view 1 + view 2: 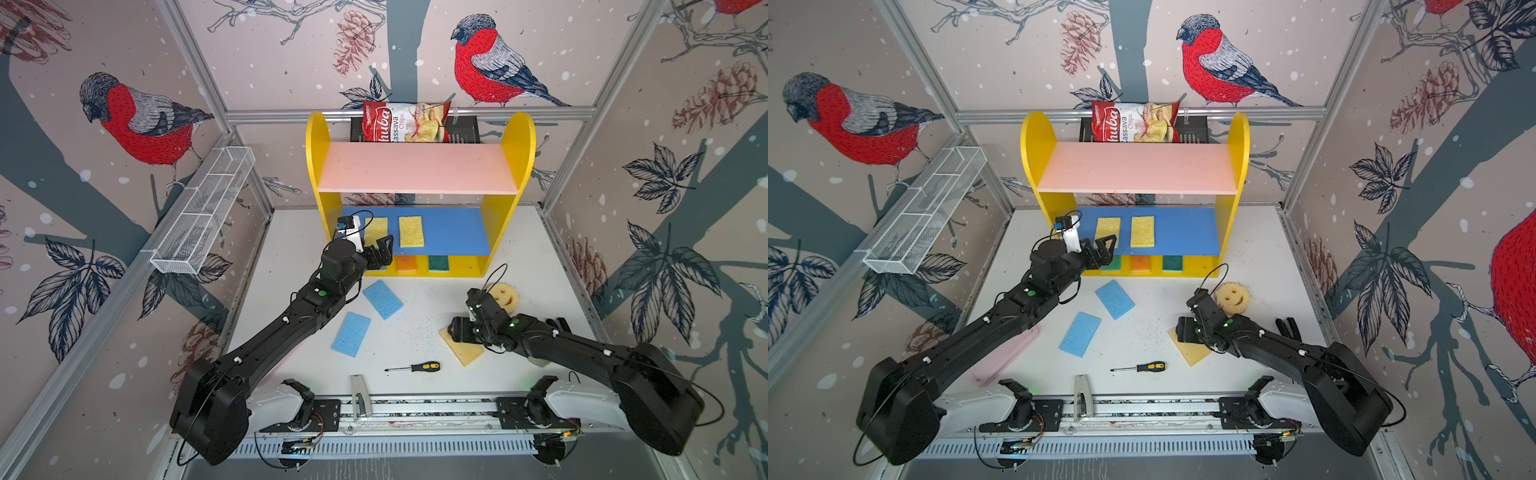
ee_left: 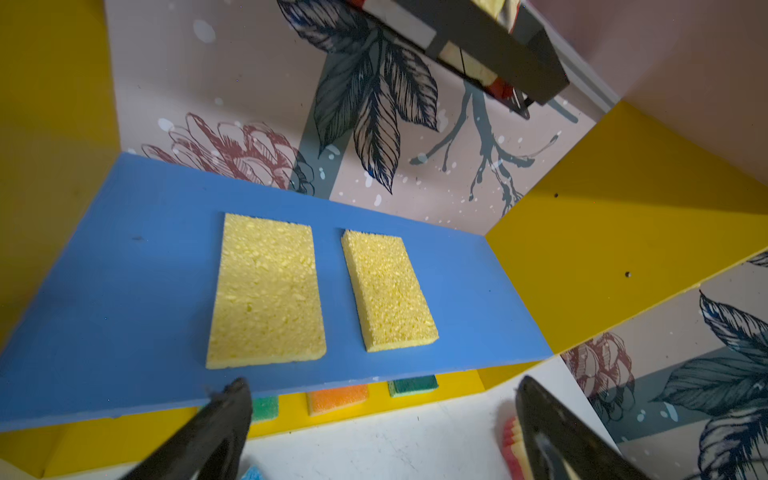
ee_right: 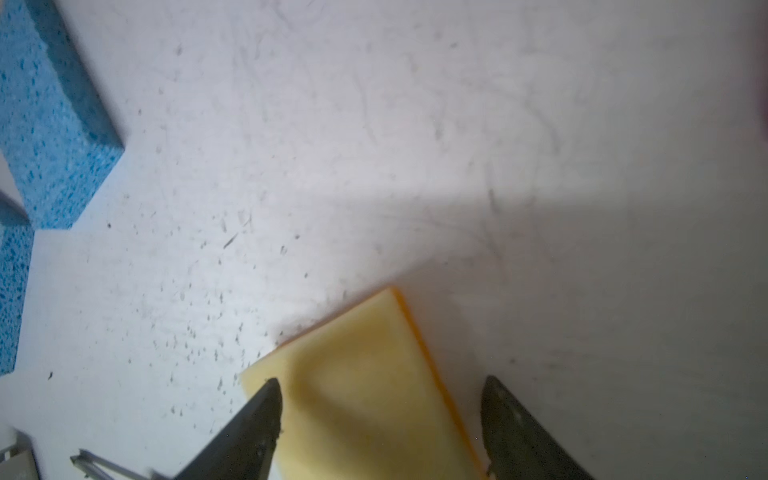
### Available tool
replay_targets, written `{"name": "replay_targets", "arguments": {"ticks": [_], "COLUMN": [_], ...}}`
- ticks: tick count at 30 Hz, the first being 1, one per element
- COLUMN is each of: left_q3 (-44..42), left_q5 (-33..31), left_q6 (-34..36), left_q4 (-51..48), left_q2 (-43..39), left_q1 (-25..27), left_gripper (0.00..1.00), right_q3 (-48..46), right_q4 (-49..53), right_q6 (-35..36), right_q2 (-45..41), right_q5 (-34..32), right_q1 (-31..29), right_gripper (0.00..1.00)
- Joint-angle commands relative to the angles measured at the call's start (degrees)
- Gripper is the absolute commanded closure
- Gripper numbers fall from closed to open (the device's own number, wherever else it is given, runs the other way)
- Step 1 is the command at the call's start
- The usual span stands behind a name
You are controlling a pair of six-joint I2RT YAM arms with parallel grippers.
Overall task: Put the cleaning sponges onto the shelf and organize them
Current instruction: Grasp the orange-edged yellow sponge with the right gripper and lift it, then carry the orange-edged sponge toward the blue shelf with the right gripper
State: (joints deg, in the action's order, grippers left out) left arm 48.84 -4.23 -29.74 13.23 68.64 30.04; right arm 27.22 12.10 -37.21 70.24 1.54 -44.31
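Observation:
The yellow shelf stands at the back. Two yellow sponges lie on its blue board. An orange sponge and green ones sit on the base. My left gripper hangs open and empty at the blue board's front left edge. Two light blue sponges lie mid-table. My right gripper is open, jaws straddling a pale yellow sponge flat on the table. The smiley sponge lies just behind it.
A screwdriver lies near the front edge beside a metal piece. A chips bag sits in a black basket behind the shelf. A white wire tray hangs on the left wall. The pink board carries nothing.

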Motion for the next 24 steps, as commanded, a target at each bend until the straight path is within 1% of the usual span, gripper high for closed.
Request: {"name": "replay_targets", "arguments": {"ticks": [1,2,5,8,10,15,19,22,24], "left_q3": [0.39,0.21,-0.80,-1.63,-2.34,-1.58,-0.11,-0.06,-0.07], "left_q5": [-1.07,-1.13,-0.83,-0.18,-0.13,2.31,5.06,8.76,11.22], "left_q6": [0.03,-0.27,-1.30,-1.99,-1.93,-1.65,-0.94,-1.47,-1.73], "left_q4": [0.64,0.91,1.93,1.64,1.44,0.07,-0.16,2.72,4.93], "left_q2": [-1.32,-1.64,-2.14,-3.02,-3.39,-1.73,1.53,3.84,5.25], "left_q1": [-0.51,-0.67,-0.86,-0.86,-0.86,-0.89,-0.86,-0.84,-0.36], "left_gripper": [0.02,0.02,0.02,0.02,0.02,0.03,0.03,0.03,0.03], "right_q3": [1.15,1.78,3.88,6.24,6.69,9.36,10.24,11.42,13.70], "right_q4": [1.10,0.65,-0.67,-1.62,-2.75,-0.28,-1.05,-7.03,-10.31], "right_q6": [0.31,0.30,-0.35,-0.67,-0.39,2.50,4.58,3.61,3.50], "right_q2": [3.22,4.86,9.55,13.07,13.64,10.63,3.29,-1.14,-1.32], "right_q5": [-3.88,-4.44,-6.11,-6.59,-6.72,-8.59,-7.79,-2.88,-1.66], "right_q1": [-4.07,-5.38,-8.37,-9.76,-9.86,-7.95,-2.24,3.84,5.36], "right_gripper": [0.38,0.47,0.77,0.90,0.95,0.98,1.00,1.00,1.00]}}
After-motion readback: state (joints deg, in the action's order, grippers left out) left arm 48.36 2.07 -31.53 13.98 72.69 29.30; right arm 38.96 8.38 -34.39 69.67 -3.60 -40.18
